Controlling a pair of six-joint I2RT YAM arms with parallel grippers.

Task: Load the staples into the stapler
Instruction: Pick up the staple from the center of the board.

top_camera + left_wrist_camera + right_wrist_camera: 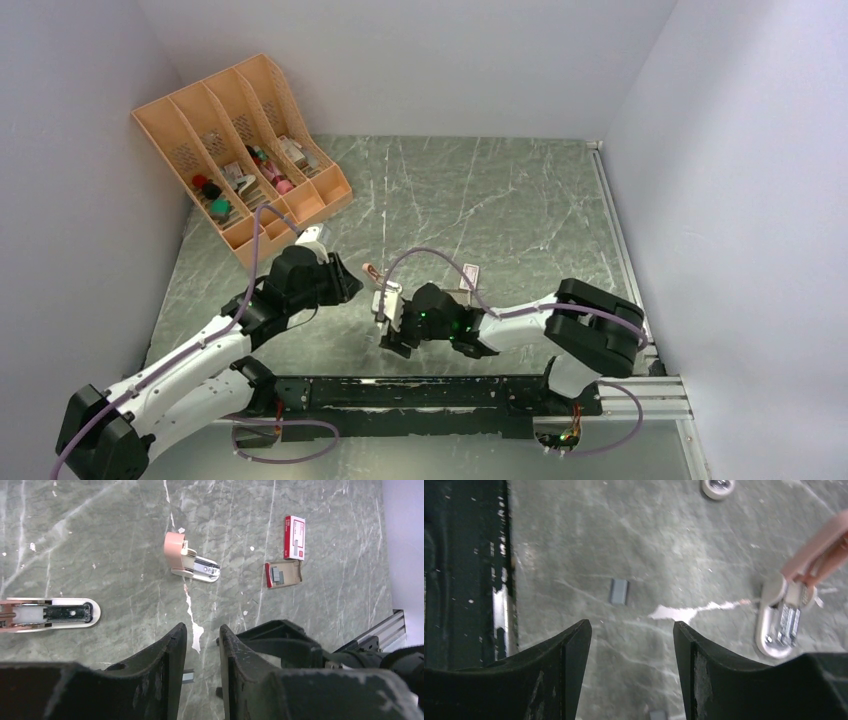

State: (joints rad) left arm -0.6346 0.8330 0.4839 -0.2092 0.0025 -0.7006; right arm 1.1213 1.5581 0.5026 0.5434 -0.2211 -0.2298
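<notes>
**Clerk:** Entries, left to right?

**Keeper:** One: left fingers (175, 650), narrowly parted, empty. Two: short silvery-grey staple strip (619, 591), loose on the grey marbled table (649, 540) near its near edge. Three: pink plastic stapler (781, 625), lid open. Four: right fingers (574, 650), spread, empty.

**Clerk:** Hazards?

**Keeper:** Flat strip may skid or snap when pinched; tilted, it jams the channel.

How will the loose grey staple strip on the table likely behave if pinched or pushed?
The staple strip lies flat and thin on the smooth table, so a push would probably slide it, not tip it. It looks tiny beside the right gripper: likely light, hard to pinch.
</notes>
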